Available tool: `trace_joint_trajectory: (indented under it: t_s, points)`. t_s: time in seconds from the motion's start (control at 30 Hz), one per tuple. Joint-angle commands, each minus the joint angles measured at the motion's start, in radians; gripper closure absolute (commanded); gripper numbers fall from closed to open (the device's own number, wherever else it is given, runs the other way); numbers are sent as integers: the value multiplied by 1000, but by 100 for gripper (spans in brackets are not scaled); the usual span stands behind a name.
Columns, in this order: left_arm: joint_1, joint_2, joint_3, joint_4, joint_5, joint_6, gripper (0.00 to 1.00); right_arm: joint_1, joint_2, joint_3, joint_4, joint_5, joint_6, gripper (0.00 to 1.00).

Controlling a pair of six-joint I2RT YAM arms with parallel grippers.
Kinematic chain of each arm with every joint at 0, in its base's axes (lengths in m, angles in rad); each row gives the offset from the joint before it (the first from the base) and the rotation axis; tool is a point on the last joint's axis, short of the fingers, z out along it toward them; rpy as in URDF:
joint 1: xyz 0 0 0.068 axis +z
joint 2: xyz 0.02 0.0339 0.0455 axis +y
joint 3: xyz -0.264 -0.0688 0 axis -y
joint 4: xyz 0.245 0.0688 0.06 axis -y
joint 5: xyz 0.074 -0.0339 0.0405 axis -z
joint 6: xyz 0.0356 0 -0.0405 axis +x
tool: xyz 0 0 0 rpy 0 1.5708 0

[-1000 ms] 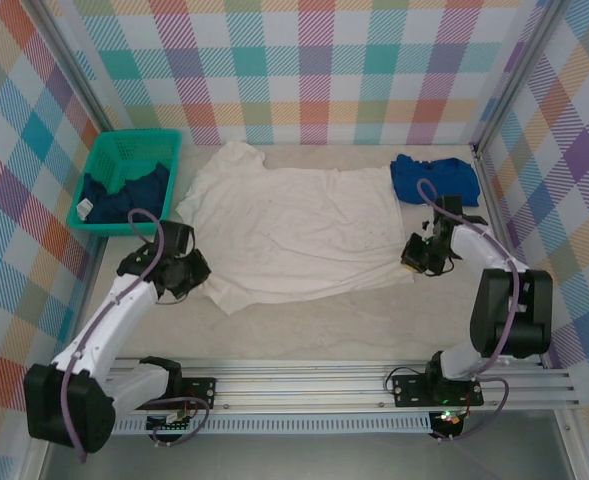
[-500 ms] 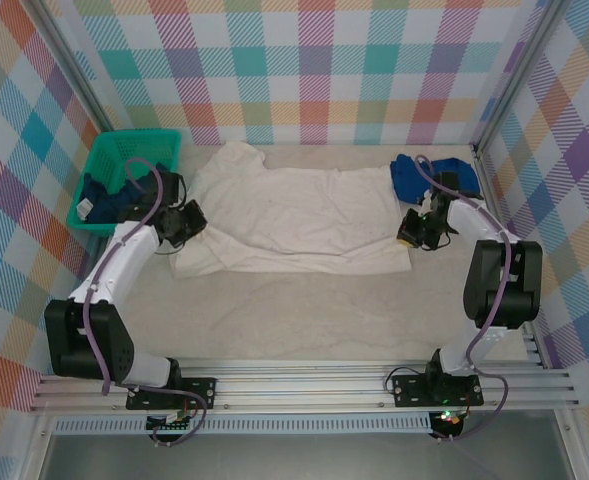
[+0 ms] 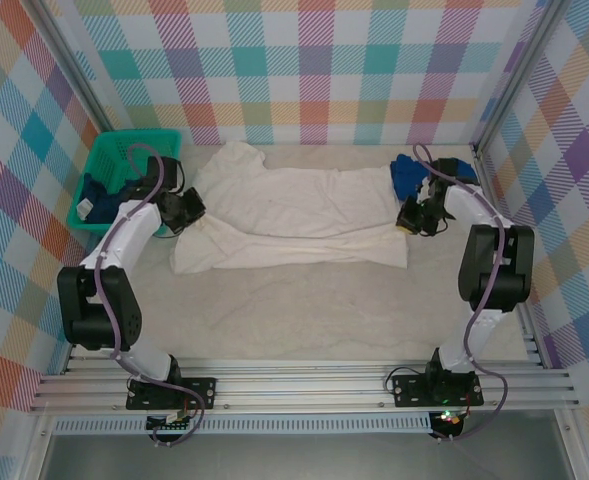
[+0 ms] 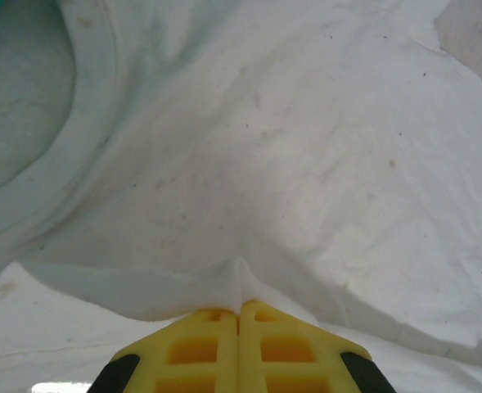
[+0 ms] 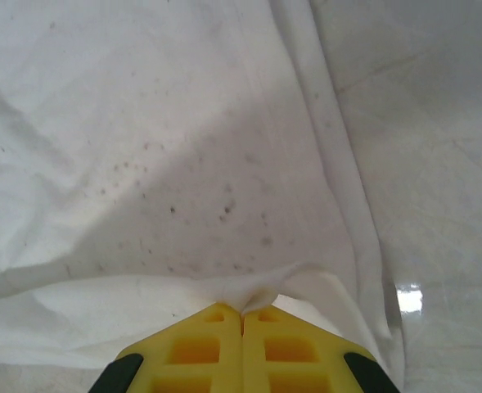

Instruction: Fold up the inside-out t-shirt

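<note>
Left hand [image 4: 239, 307] pinched fully closed on a fold of the inside-out t-shirt [image 3: 294, 215]; right hand [image 5: 242, 311] likewise. Shirt spread across far desk [image 3: 304, 310], between both hands.

We see the t-shirt [image 3: 294, 215] as soft, matt white cloth, faintly speckled; the fingers [image 4: 195, 350] are smooth yellow plastic; the counter [image 5: 437, 164] shines slightly.

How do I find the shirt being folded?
On the table, look between the green basket and the blue shirt. The t-shirt lies there, pinched by the left end effector and right end effector. It alone is white and spread wide.
</note>
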Motion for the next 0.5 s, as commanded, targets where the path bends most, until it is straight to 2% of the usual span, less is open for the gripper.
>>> trace_joint_trajectory:
  t_s: [0.0, 0.47]
  points:
    - [13, 35, 56, 22, 33, 14, 100, 2, 43, 58, -15, -8, -13, 96]
    - [10, 192, 173, 31, 38, 20, 100, 38, 220, 264, -46, 16, -22, 93]
